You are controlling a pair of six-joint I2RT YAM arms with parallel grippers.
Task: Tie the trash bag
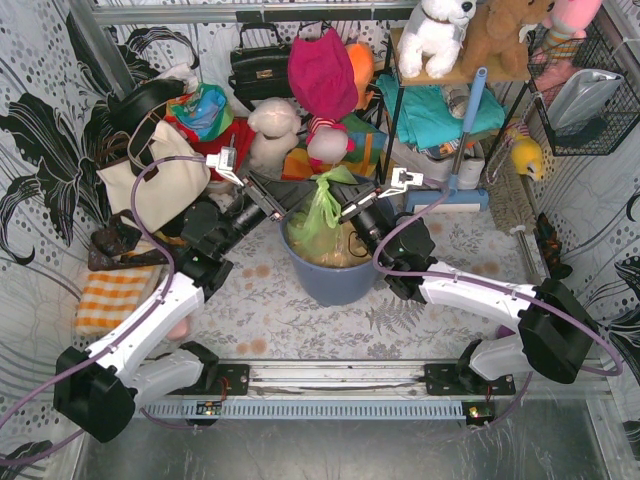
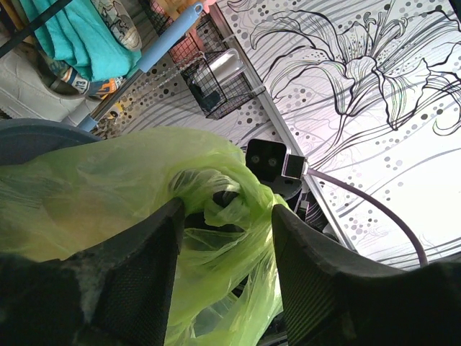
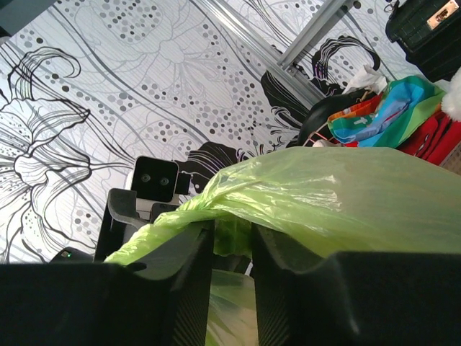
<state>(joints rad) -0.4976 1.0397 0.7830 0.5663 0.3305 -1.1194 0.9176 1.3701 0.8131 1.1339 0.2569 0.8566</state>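
Observation:
The trash bag, thin light-green plastic, sits in a round blue-grey bin at the table's middle, its top gathered into a raised bunch. My left gripper reaches that bunch from the left. In the left wrist view the left gripper is open, with loose twisted folds of the trash bag hanging between the wide-apart jaws. My right gripper comes in from the right. Its jaws stand a narrow gap apart, the trash bag draped over the fingertips and a small fold hanging in the gap.
A cream tote bag and an orange striped cloth lie at the left. Stuffed toys and a black handbag crowd the back. A shelf with teal cloth, a blue-handled pole and a wire basket stand at the right.

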